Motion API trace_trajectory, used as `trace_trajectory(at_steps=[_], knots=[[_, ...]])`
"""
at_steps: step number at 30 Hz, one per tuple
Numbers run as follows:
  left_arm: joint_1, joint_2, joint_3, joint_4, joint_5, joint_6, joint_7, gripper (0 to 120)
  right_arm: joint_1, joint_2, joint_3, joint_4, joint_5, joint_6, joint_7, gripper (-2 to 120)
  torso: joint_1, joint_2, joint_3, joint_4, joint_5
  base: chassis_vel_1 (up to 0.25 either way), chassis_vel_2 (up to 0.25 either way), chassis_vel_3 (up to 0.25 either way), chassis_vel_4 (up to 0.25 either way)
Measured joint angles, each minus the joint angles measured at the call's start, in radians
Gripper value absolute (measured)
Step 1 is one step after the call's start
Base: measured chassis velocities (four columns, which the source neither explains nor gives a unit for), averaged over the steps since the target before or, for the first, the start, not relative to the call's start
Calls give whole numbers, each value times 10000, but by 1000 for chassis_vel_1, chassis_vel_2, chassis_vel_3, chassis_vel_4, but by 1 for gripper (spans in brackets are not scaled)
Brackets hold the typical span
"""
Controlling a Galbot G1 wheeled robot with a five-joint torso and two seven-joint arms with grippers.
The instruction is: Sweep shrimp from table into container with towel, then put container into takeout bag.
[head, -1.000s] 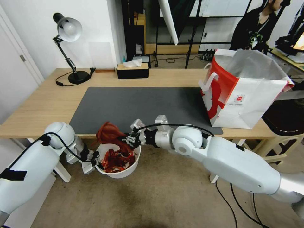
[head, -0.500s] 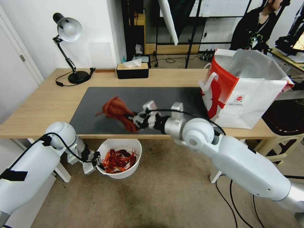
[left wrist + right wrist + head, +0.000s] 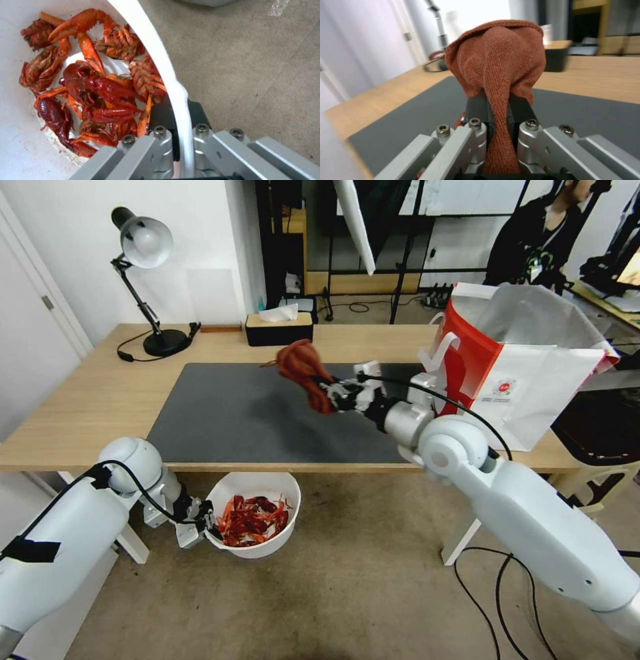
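Note:
The white container (image 3: 257, 547) hangs below the table's front edge, with the red-orange shrimp (image 3: 251, 519) piled inside it. My left gripper (image 3: 203, 521) is shut on its rim (image 3: 173, 82); the shrimp (image 3: 93, 85) lie just inside that wall. Above the dark mat, my right gripper (image 3: 331, 395) is shut on the rust-red towel (image 3: 303, 370), which bunches up past the fingers (image 3: 479, 107) as a hanging fold (image 3: 500, 65). The takeout bag (image 3: 527, 380) stands open at the table's (image 3: 87, 400) right end.
A black tissue box (image 3: 279, 328) and a desk lamp (image 3: 143, 247) stand at the table's far side. A black-seated chair (image 3: 600, 440) sits to the right of the bag. Beige floor (image 3: 333, 593) lies under the container.
My right gripper has lifted the towel out of the container and carried it up and rightward over the mat, toward the bag. The left gripper and container have stayed in place.

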Motion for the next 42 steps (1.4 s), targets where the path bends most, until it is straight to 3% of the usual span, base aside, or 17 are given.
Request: trace_trajectory(at_steps=[11,19,28,42], knots=[[-69,-156,145,7,93,0,1,0,-2386,-468,2192,356,-413,170,498,4,-1,0,-1,-1,-1,0,0,0,0],[-178,-194,250,10,111,0,1,0,-3543,-294,3041,404,-716,207,1149,4,-1,1,-1,2,-2,0,0,0,0],[-199,-215,293,-30,120,0,1,0,-3764,-73,3207,226,-824,216,1762,4,-1,1,0,2,-3,0,0,0,0],[-150,-133,245,-18,55,0,1,0,-3609,477,2749,-401,-1172,134,1917,4,-1,1,0,3,-2,0,0,0,0]])
